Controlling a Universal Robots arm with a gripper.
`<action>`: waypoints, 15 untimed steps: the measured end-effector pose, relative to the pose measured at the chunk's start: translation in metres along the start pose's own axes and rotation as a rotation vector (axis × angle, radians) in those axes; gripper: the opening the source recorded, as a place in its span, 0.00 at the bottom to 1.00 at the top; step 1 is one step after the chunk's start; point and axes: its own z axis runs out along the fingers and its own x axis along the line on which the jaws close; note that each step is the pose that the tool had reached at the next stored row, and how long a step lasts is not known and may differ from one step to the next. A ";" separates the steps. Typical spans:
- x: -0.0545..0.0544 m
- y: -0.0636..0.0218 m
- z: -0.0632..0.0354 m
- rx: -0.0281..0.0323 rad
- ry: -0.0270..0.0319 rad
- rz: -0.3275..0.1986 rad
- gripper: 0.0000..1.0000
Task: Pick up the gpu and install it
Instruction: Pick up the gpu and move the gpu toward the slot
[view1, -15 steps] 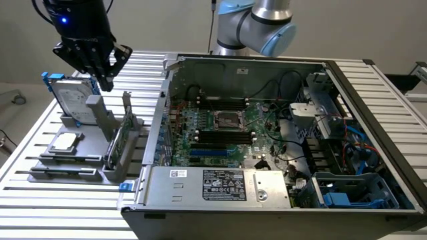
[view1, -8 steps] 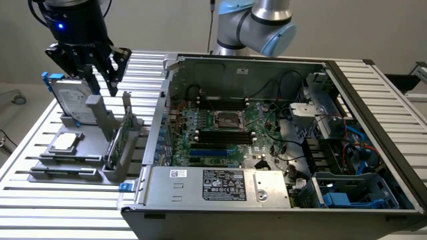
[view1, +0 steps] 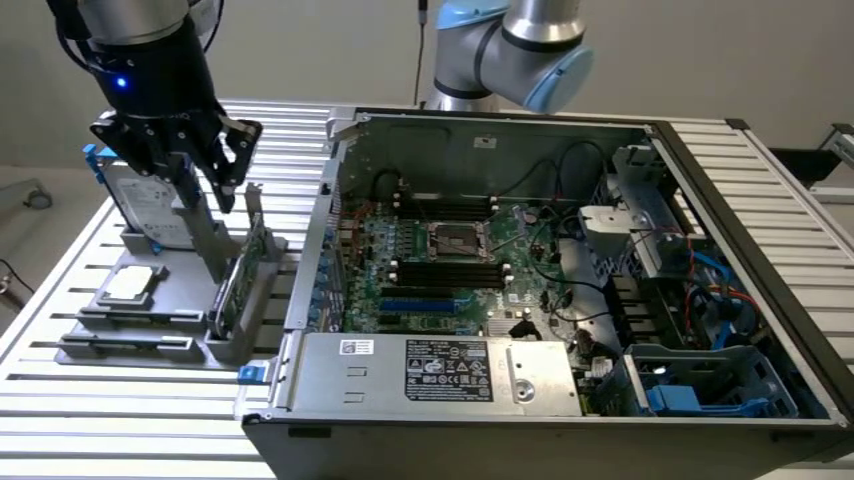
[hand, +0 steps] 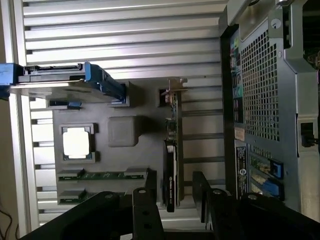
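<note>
The gpu (view1: 238, 278) stands on edge in a slot of the grey holder (view1: 200, 348), to the exterior view's left of the open computer case (view1: 334, 180). Its green board and silver bracket show. In the wrist view the gpu (hand: 171, 150) appears edge-on, with a black shroud at one end. My gripper (view1: 210, 190) hangs above the card's shrouded part, open and holding nothing. In the wrist view my gripper (hand: 173, 202) has one finger on each side of the card's line, apart from it.
On the holder (hand: 125, 131) are a silver hard drive in a blue frame (view1: 140, 200), a square silver chip (view1: 131, 283) and memory sticks (view1: 120, 345). The case holds the motherboard (view1: 441, 260), cables and a power supply (view1: 447, 370). The slatted table (view1: 120, 430) lies around them.
</note>
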 end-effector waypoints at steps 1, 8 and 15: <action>0.000 -0.0015 0.0017 0.0000 0.0000 0.000 0.42; -0.001 -0.0074 0.0142 0.0001 0.0001 -0.002 0.42; -0.001 -0.0082 0.0269 0.0002 0.0002 -0.005 0.42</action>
